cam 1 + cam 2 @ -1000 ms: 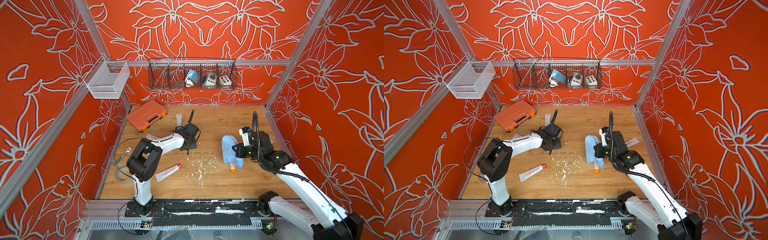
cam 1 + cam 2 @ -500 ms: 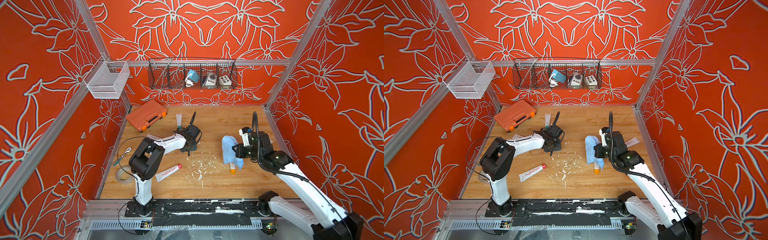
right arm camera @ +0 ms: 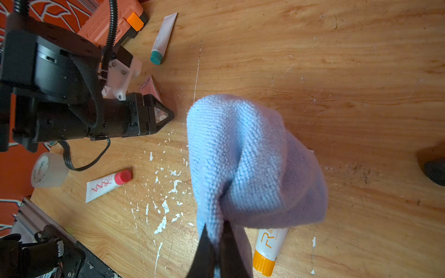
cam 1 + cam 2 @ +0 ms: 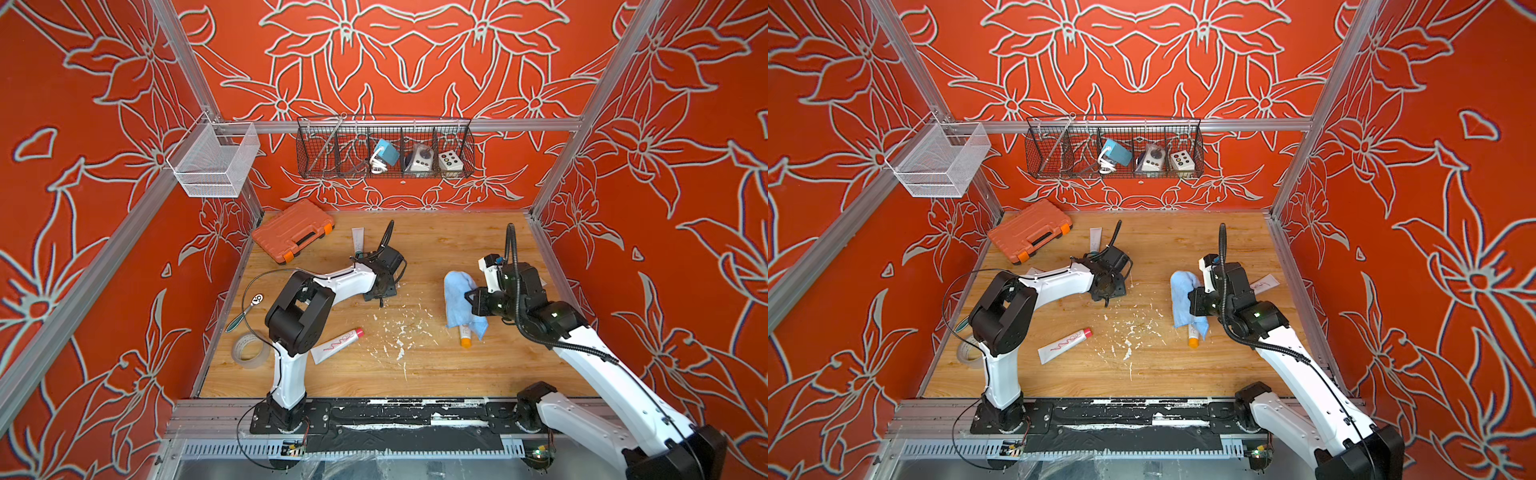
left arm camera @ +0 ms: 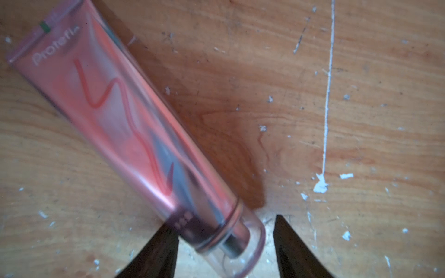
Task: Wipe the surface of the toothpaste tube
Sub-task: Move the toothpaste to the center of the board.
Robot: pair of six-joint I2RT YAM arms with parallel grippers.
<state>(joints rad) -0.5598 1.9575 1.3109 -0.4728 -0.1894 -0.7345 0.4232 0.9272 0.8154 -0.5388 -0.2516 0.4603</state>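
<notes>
Blue cloth (image 3: pixel 252 156) is pinched in the right pincer (image 3: pixel 215 225); the left pincer (image 5: pixel 222 222), just narrowed slightly, is set part-open around the cap (image 5: pixel 243 243) of the pink toothpaste tube (image 5: pixel 134 134) on the desk (image 5: pixel 361 96), a grip judged imminent.

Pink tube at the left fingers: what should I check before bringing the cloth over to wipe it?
1. Right fingers pinch cloth: ok.
2. Left fingers straddle pink tube's cap: ok.
3. Firm grip on that cap: not ok, gap shows beside it.
4. Cloth free of orange-capped tube: ok, it hangs in the air above it.
5. Bare table between the arms: ok, only white flecks.
</notes>
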